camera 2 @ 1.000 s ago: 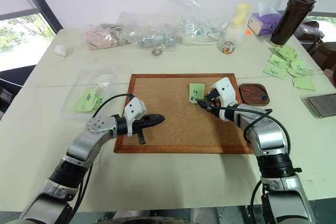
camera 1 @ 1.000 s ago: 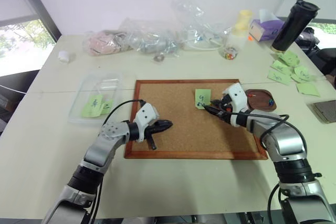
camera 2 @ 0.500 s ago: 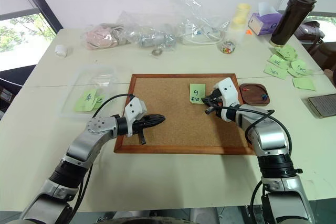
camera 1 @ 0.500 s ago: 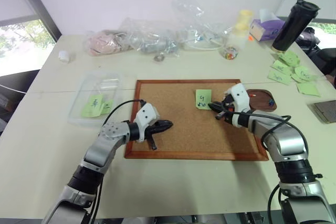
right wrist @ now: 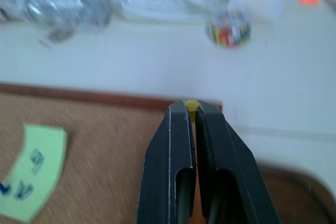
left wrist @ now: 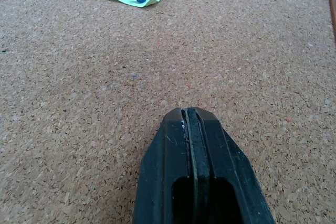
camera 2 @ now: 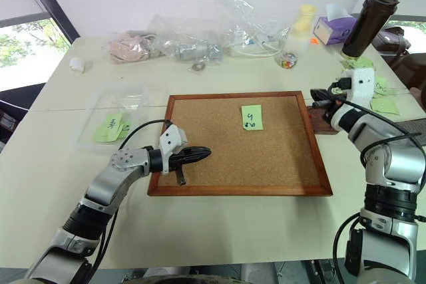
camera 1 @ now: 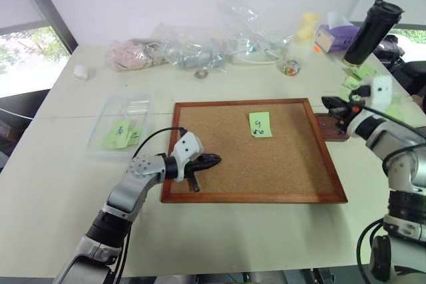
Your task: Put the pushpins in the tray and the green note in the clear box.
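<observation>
Right gripper (right wrist: 191, 109) is pinching a yellow pushpin (right wrist: 191, 105), hovering over the tray (camera 1: 331, 126), possibly just beside it. Left gripper (left wrist: 189, 115) is resting shut on the corkboard (camera 1: 219, 164). Green note (camera 1: 259, 124) is lying on the corkboard; clear box (camera 1: 123, 121) is sitting left.

Left arm: I see it bent inward, wrist near level.
Left gripper (camera 1: 212, 159): fingers pressed together, nothing between them.
Right arm: I have it stretched out to my right, wrist raised.
Right gripper (right wrist: 191, 109): fingers pinched on what looks like a tiny yellow pushpin (right wrist: 191, 105) at the tips.
</observation>
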Motion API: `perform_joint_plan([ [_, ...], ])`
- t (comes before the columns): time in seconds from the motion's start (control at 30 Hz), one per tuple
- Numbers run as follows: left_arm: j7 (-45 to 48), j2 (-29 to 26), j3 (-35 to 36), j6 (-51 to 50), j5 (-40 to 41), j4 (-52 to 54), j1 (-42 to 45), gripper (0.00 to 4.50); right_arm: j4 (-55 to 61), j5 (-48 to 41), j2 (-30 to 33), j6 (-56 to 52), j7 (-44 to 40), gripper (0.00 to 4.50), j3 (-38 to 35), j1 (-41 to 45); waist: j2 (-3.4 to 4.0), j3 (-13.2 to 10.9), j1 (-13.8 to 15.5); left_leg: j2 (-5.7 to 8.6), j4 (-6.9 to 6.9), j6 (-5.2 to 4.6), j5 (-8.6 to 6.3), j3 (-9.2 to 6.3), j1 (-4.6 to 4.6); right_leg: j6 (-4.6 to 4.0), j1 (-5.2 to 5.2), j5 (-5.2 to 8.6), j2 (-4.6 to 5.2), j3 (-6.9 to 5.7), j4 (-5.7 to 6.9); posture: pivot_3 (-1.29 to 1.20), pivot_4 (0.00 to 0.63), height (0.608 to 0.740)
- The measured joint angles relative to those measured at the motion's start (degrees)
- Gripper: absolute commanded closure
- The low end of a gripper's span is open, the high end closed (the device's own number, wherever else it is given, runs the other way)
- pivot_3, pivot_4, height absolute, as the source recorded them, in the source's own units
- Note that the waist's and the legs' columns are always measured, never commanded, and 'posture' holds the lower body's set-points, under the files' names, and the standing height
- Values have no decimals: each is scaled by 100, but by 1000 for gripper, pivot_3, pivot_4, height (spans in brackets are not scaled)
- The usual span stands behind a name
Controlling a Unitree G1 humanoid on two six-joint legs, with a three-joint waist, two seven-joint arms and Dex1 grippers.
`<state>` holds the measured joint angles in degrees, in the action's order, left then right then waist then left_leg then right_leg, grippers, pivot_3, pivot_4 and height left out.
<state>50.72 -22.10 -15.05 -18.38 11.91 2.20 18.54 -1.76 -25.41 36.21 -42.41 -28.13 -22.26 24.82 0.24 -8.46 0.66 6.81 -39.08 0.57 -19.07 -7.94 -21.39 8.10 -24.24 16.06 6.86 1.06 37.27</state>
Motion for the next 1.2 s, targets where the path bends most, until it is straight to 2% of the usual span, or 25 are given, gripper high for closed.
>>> perform_joint_plan([
  [0.33,15,20,-3,14,-2,-32,8,4500,-824,616,205,630,202,4445,74,-311,1,1,5,1,-1,0,0,0,0,0,1,0,1,0,0,0,150,740],
  [0.67,9,-44,31,9,2,45,-45,4500,-881,631,197,675,150,4445,176,-445,4,3,-11,0,0,0,0,1,1,0,0,0,0,0,0,0,150,740],
  [0.7,6,-52,39,5,2,67,-63,4500,-877,613,194,673,122,3804,187,-445,4,3,-12,-1,1,0,0,1,1,0,0,0,-1,0,0,0,150,740],
  [0.77,1,-67,50,-11,4,106,-89,4500,-861,598,192,662,91,3024,207,-443,4,3,-15,-2,1,0,0,1,1,0,0,0,-1,0,0,0,150,740],
  [0.83,1,-97,54,-12,10,136,-113,4500,-845,595,192,643,74,1902,250,-439,4,3,-20,-2,2,0,0,1,1,0,0,0,-2,0,0,0,150,740],
  [0.87,0,-100,68,-11,18,144,-131,4500,-838,592,192,624,71,1482,268,-437,4,3,-25,-3,2,0,0,1,1,0,-1,0,-2,1,0,0,150,740],
  [1.2,-119,-276,280,-133,184,352,-433,4500,-519,529,208,481,44,1482,287,-408,4,3,-111,-8,7,0,0,1,0,0,-4,0,-5,0,0,0,150,740],
])
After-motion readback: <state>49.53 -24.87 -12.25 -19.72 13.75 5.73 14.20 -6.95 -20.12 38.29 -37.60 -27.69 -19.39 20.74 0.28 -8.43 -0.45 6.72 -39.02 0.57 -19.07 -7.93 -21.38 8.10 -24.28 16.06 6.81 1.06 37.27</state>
